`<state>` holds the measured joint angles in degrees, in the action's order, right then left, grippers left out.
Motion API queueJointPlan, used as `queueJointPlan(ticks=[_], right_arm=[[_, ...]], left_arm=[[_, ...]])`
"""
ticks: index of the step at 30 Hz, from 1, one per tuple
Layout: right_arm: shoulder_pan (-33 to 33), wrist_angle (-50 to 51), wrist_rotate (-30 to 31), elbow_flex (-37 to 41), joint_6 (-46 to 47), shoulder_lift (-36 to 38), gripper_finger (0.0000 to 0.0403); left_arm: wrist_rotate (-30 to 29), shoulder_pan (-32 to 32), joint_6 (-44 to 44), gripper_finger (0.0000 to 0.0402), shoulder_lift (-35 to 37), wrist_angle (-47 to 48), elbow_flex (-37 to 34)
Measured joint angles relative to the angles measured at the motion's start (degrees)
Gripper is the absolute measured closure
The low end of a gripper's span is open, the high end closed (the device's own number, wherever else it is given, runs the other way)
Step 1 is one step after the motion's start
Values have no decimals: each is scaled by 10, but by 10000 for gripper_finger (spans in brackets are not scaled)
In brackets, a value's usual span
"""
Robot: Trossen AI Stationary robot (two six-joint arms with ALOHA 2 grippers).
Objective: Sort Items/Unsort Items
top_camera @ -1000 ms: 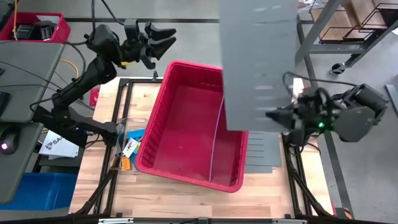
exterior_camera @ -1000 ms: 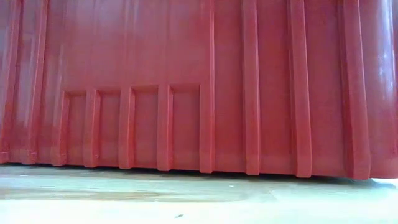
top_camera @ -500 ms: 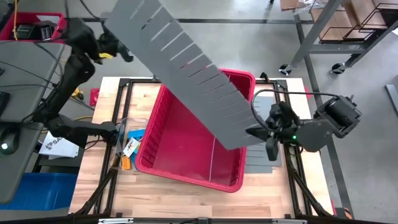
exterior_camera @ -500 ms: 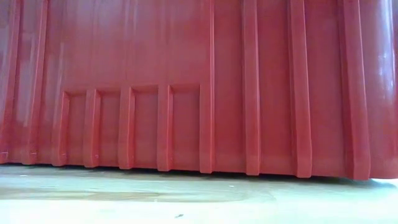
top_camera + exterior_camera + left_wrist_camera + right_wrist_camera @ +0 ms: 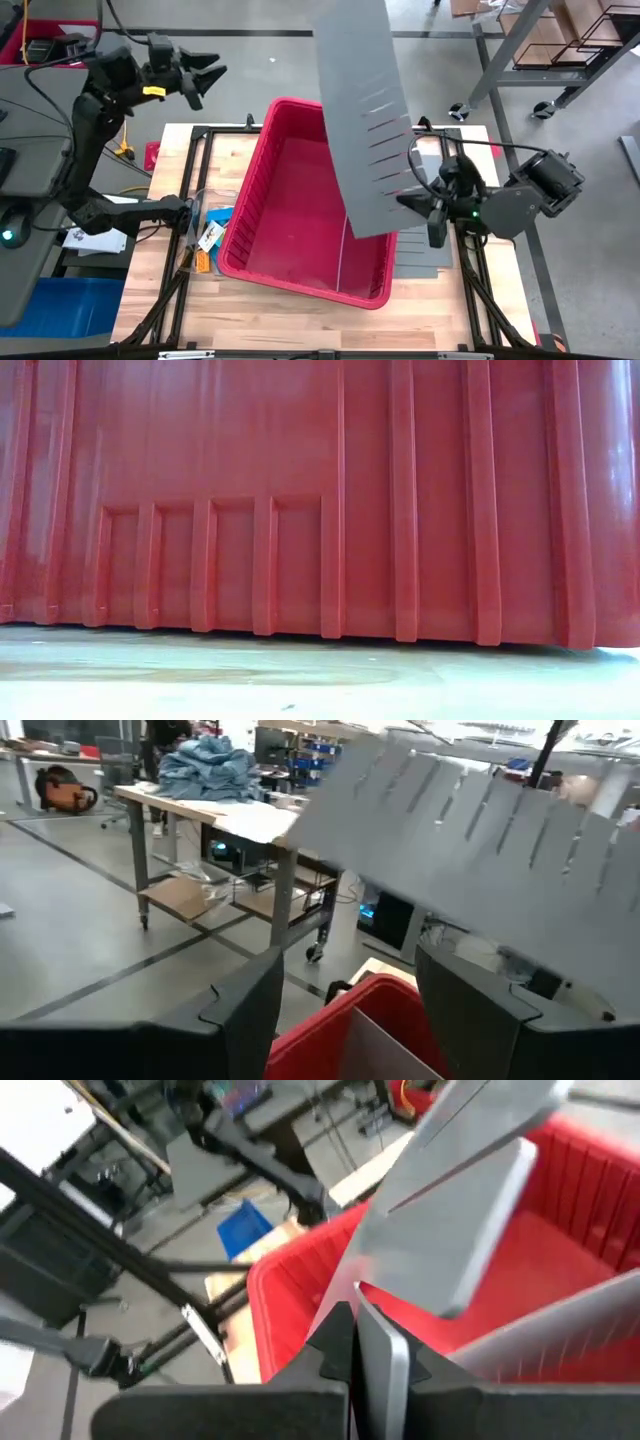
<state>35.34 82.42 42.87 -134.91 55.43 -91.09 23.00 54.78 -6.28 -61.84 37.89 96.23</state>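
The right tool stands over the near-right part of the red bin, closed tight on the lower end of a long grey slotted divider panel. The panel rises clear of the bin and leans up and away over the bin's far rim; it is pinched at one edge only. The left tool hangs high beyond the bin's far-left corner, off the table, its fingers spread and carrying nothing. A thin divider stands upright inside the bin near its right wall.

The items themselves are hardly in view: a few small pieces, blue and orange among them, lie on the table just beside the bin's left wall. The bin floor that shows carries none.

Judgement: the step in hand is handling the panel, either seating it or removing it. To do it well, the right tool should keep its pinch firm, since the long unsupported length will lever against the grip, and swing slowly. The slots should face the upright divider before any lowering.
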Motion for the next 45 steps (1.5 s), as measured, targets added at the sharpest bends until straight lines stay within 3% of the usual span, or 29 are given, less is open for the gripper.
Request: queueJointPlan(ticks=[5,10,13,16,18,23,29,36,41,45], right_arm=[[-25,6,-55,1,12,-27,403],[-35,5,-69,1,13,-45,403],[-34,6,-62,1,18,-46,403],[-35,12,-55,1,24,-42,403],[-35,15,-48,1,25,-37,403],[-47,19,-40,1,24,-33,403],[-49,27,-25,0,13,-14,403],[-50,44,-12,0,11,11,403],[-54,73,-11,0,28,25,403],[-54,76,-22,2,43,27,403]], left_arm=[[-1,0,58,178,-30,22,0],[-36,0,89,192,-82,224,0],[-121,-9,109,246,-110,389,-1],[-192,-28,104,351,-120,477,-30],[-201,-40,83,385,-111,479,-67],[-181,-99,6,399,-76,467,-205],[-65,-229,-131,401,-4,375,-358],[-55,-382,-301,401,52,324,-384],[-42,-494,-389,401,39,301,-384],[-37,-563,-450,401,3,207,-385]])
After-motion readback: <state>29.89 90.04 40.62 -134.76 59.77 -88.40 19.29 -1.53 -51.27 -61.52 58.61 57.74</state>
